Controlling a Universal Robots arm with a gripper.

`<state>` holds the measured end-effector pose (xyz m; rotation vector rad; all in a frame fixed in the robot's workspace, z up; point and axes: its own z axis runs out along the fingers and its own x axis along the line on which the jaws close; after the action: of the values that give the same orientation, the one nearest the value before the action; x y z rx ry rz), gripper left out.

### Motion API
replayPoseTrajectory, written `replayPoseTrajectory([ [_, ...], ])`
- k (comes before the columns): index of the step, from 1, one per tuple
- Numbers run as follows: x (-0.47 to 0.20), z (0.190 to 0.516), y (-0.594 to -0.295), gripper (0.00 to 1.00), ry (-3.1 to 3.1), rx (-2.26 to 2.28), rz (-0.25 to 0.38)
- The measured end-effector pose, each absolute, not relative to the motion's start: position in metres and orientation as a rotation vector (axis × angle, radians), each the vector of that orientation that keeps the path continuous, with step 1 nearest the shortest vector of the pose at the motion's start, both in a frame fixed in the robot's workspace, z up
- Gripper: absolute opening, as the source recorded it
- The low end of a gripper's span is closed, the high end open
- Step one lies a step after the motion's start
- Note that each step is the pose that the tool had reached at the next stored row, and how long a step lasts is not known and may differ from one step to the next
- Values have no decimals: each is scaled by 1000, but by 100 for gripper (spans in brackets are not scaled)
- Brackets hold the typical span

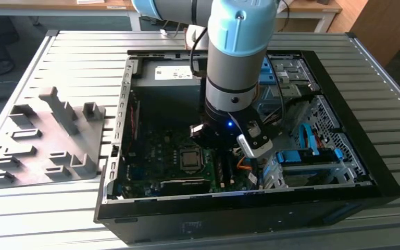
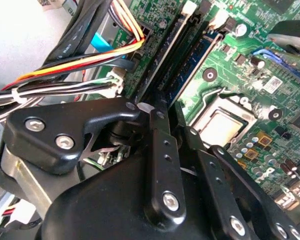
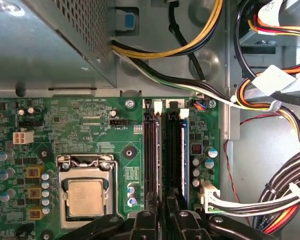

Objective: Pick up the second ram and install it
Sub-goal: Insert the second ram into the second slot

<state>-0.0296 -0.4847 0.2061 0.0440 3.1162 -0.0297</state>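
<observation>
Black gripper (image 3: 162, 212) low inside the open computer case (image 1: 339, 203), over the memory slots.
Its jaws stand nearly together, straddling the second ram (image 3: 171, 165); whether they clamp it I cannot tell. That one dark stick stands in its slot on the green motherboard (image 3: 90, 130), straight ahead of the jaws. One metal-capped processor (image 3: 85, 197) sits beside them; cable bundles (image 3: 285, 195) lie beyond.

No print can be read with any certainty. The motherboard (image 3: 90, 130) carries small white lettering in the first wrist view, too fine to make out. A white label (image 1: 175, 72) inside the computer case (image 1: 353, 172) is likewise illegible.
</observation>
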Motion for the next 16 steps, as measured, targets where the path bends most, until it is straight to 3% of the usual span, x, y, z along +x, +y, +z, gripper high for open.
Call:
replayPoseTrajectory([
  [9, -30, 235, -484, 21, 3116, 44, -37],
  [12, -30, 248, -482, 10, 3116, 44, -41],
  [16, -30, 255, -481, 10, 3116, 44, -42],
])
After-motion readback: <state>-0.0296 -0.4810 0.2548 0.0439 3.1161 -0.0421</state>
